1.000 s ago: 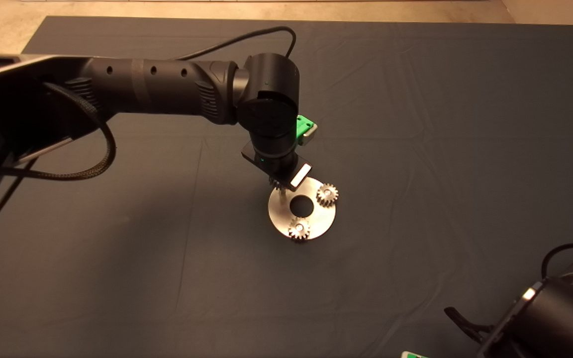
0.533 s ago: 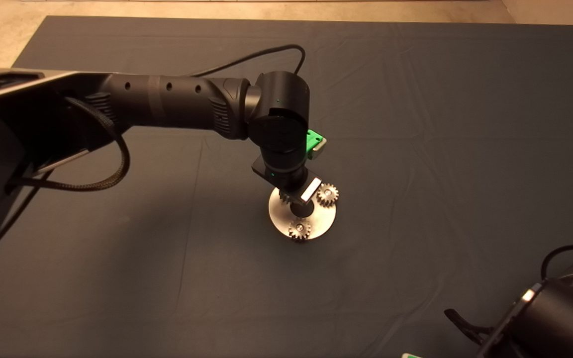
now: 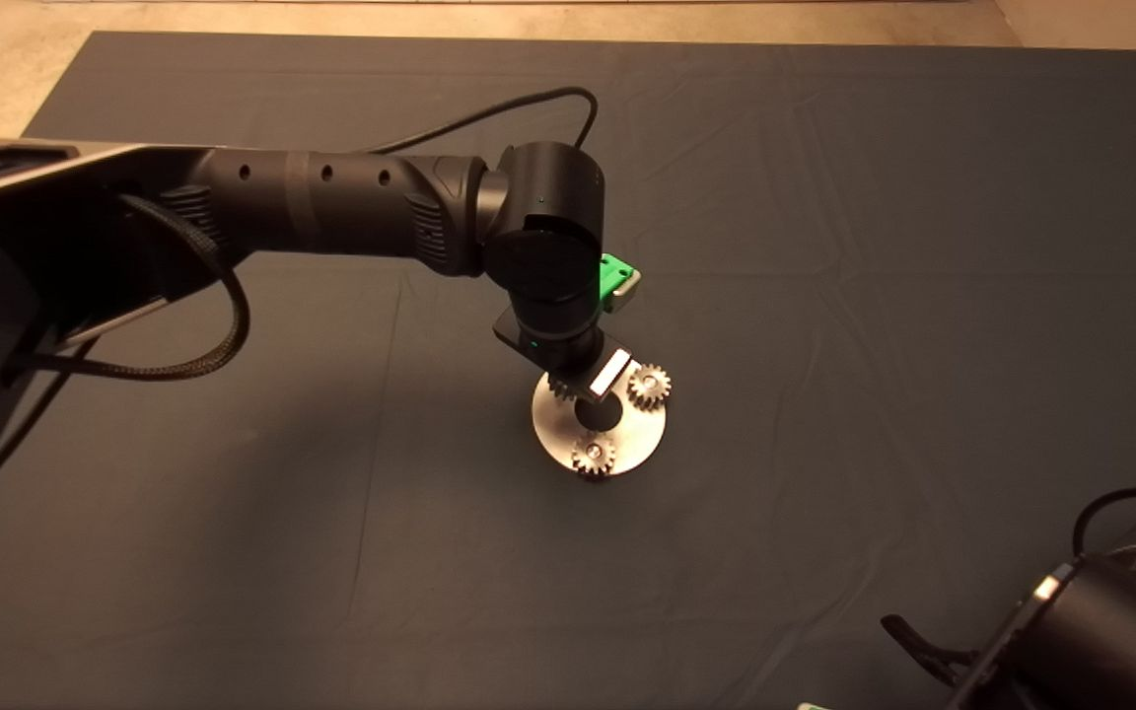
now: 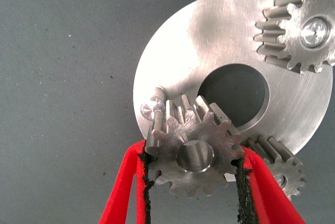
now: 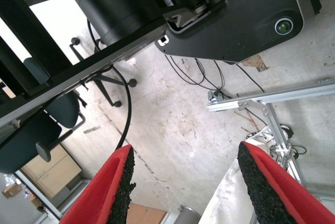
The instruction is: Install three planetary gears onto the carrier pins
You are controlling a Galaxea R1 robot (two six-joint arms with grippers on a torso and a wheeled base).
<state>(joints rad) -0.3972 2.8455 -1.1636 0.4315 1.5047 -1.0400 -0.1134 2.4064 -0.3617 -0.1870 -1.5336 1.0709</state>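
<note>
— Since 0.5 s ago, what moved?
— Left gripper (image 4: 192,182) slid slightly back; it clamps 1 gear (image 4: 194,150) just beside the bare pin (image 4: 151,110), near the disc (image 3: 553,434) edge.
— And the others?
— 2 gears (image 3: 648,386) sit on pins. Right gripper (image 5: 186,187) waits low right, fingers apart. Mat (image 3: 874,296) around lies free.

Moved toward the right over the last second, the left arm (image 3: 331,207), with a small pull back to the left in the last half second. Carried along with it, the left gripper (image 4: 194,174) and the clamped gear (image 4: 194,150), from the far left rim of the disc (image 3: 647,434) inward, so the wrist hardware now covers part of the centre hole (image 3: 600,414).
</note>
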